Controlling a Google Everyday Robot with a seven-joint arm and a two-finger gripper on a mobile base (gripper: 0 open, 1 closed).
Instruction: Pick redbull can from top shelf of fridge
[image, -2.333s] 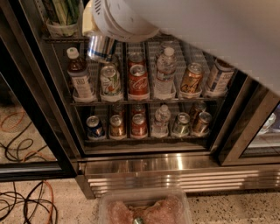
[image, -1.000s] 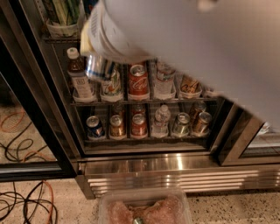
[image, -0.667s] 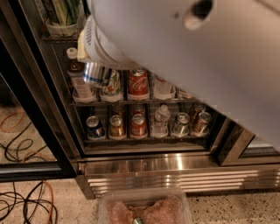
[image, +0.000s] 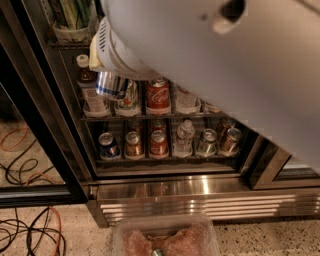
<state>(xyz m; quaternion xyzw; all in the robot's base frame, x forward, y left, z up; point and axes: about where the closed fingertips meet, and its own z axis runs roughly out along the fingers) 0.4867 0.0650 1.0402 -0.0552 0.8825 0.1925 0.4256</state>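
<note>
A speckled floor strewn with cables (image: 30, 227) runs up to the steel base of the fridge (image: 165, 187), whose wire racks hold rows of cans and bottles. The robot's white arm (image: 225, 65) fills the upper right. Its ribbed wrist ends at the left side of the racks, just below the top shelf (image: 62, 45) with its translucent cup holders. The gripper is mostly behind that wrist, but it is clamped. The redbull can (image: 112, 85) pokes out from under the wrist, tilted. It sits in front of the rack below and close to a white-capped bottle (image: 87, 82), with a red cola can (image: 158, 95) to its right.

We judge the can is off its holder and at the gripper, so the step in hand is the withdrawal. We would draw straight back toward the opening, since any sideways drift could knock the bottle or catch the black door frame (image: 35, 115). A slim, smooth can held at a tilt may slip, so we would move slowly and keep the grasp firm until it is clear of the racks
</note>
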